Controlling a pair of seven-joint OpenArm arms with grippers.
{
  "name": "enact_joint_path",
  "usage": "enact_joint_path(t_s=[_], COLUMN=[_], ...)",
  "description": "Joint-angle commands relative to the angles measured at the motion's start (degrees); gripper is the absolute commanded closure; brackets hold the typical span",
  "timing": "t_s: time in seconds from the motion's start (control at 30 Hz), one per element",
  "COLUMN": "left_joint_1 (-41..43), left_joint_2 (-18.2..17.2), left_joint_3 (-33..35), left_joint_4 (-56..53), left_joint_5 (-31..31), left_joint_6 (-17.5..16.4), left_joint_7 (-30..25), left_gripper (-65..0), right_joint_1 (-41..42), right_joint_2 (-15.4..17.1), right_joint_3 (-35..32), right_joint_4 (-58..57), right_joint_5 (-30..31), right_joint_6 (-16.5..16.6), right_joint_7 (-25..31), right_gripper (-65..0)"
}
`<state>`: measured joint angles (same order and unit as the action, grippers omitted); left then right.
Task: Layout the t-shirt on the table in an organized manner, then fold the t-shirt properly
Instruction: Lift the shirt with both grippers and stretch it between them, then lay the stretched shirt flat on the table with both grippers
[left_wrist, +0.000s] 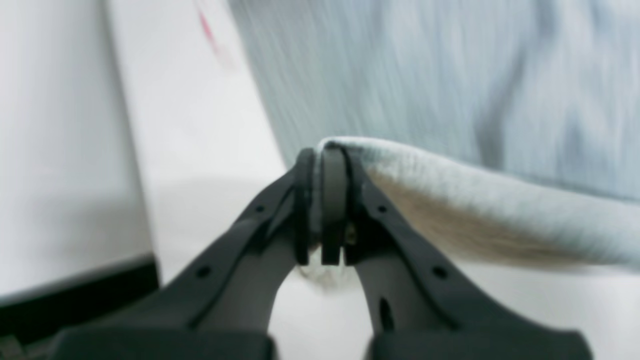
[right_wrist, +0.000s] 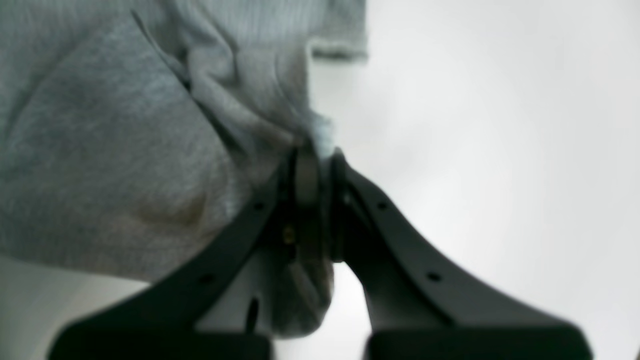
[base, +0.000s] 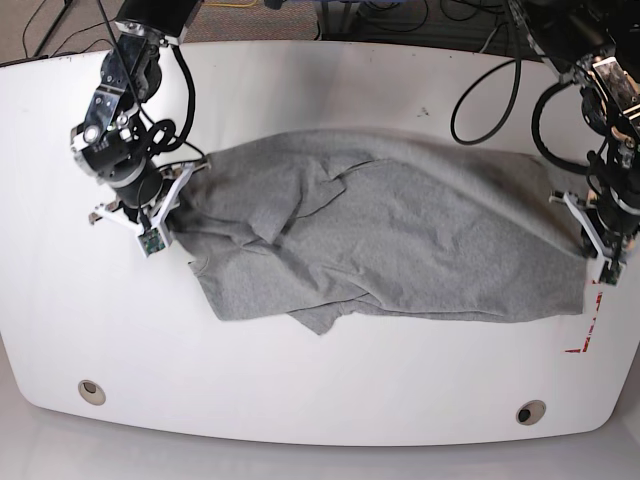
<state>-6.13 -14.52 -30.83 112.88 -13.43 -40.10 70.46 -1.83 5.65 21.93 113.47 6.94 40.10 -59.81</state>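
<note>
The grey t-shirt (base: 380, 240) lies crumpled and stretched sideways across the middle of the white table (base: 320, 400). In the base view my right gripper (base: 188, 175) sits at the shirt's left end and my left gripper (base: 572, 212) at its right end. Up close, the left gripper (left_wrist: 324, 155) is shut on a thin folded edge of the t-shirt (left_wrist: 450, 75), lifted well above the table (left_wrist: 200, 125). The right gripper (right_wrist: 317, 160) is shut on a bunched wad of the t-shirt (right_wrist: 100, 150), with fabric hanging between its fingers. No lettering shows.
Two round grommet holes (base: 91, 391) (base: 530, 411) sit near the front edge. Red marks (base: 590, 335) lie at the table's right side, just below the shirt's corner. Black cables (base: 490, 90) loop over the back right. The table edge (left_wrist: 130, 150) runs left of the left gripper.
</note>
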Motion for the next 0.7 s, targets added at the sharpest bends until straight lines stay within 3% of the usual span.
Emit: enact_joint_path(t_s=[0.0,0.37,0.5,0.67], left_joint_1=[-5.25,-26.62,-36.55,-47.54], left_joint_2=[-0.90,-1.78,-3.98,-3.98], left_joint_3=[0.72,2.48,4.15,5.55], left_joint_4=[1.01,0.83,0.66,-0.57], left_joint_5=[-0.06,-0.06,-0.15,-0.06], left_joint_6=[0.10,0.10,0.10,0.10], left_joint_7=[-1.23,-0.35,4.40,7.65], left_gripper=[0.0,0.0,0.0,0.0], right_joint_1=[4.33,23.67,33.08,43.63], right_joint_2=[1.78,8.20,11.54,13.21], right_joint_3=[0.18,-2.55,-5.01,-7.74], right_joint_4=[0.95,-1.51,-3.98,-8.28], right_joint_5=[0.49,0.40,0.58,0.40], right_joint_6=[-0.10,-0.10,-0.10,-0.10], right_joint_7=[1.39,-0.01,-2.91,-4.94], right_gripper=[0.0,0.0,0.0,0.0])
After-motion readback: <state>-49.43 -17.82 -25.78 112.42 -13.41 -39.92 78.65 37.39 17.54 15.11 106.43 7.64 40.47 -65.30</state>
